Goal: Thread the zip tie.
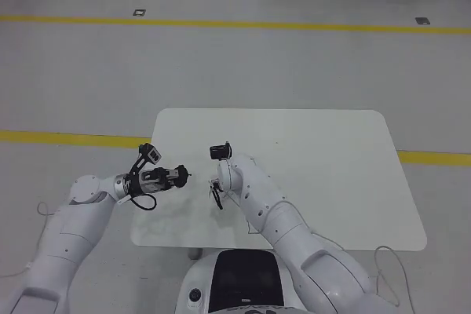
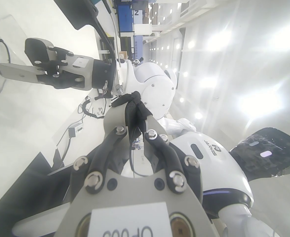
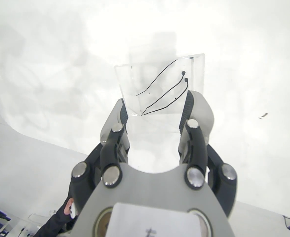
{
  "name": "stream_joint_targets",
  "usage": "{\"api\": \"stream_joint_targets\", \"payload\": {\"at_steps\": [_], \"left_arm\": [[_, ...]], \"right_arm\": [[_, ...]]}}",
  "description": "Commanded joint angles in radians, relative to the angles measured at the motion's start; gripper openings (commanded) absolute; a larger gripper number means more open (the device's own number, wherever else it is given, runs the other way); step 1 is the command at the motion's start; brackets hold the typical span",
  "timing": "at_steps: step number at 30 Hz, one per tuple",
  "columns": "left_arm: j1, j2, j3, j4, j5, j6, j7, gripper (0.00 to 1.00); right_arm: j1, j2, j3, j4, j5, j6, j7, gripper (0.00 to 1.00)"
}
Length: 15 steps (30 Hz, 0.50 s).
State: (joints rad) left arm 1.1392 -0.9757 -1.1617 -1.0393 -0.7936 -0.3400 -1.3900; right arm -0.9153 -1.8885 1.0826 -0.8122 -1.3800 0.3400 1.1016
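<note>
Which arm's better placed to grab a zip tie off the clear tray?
Probably right: the right pincer hangs open above the clear tray holding the zip ties, while the left pincer is shut on a black strip, away from it.

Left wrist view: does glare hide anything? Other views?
Left wrist view: ceiling lights flare in streaks, clear of the left gripper shut on the zip tie; right wrist view: even light, soft shadows on the table; top view: even, no glare.

Top and right wrist cameras both look down onto the table
</note>
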Motion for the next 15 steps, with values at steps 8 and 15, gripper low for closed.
{"api": "stream_joint_targets", "payload": {"at_steps": [8, 15], "left_arm": [[0.0, 0.0, 0.0, 0.0, 0.0, 0.0, 0.0, 0.0], [0.0, 0.0, 0.0, 0.0, 0.0, 0.0, 0.0, 0.0]], "right_arm": [[0.008, -0.01, 0.023, 0.022, -0.038, 0.0, 0.003, 0.49], [0.023, -0.018, 0.025, 0.055, -0.03, 0.0, -0.012, 0.42]]}}
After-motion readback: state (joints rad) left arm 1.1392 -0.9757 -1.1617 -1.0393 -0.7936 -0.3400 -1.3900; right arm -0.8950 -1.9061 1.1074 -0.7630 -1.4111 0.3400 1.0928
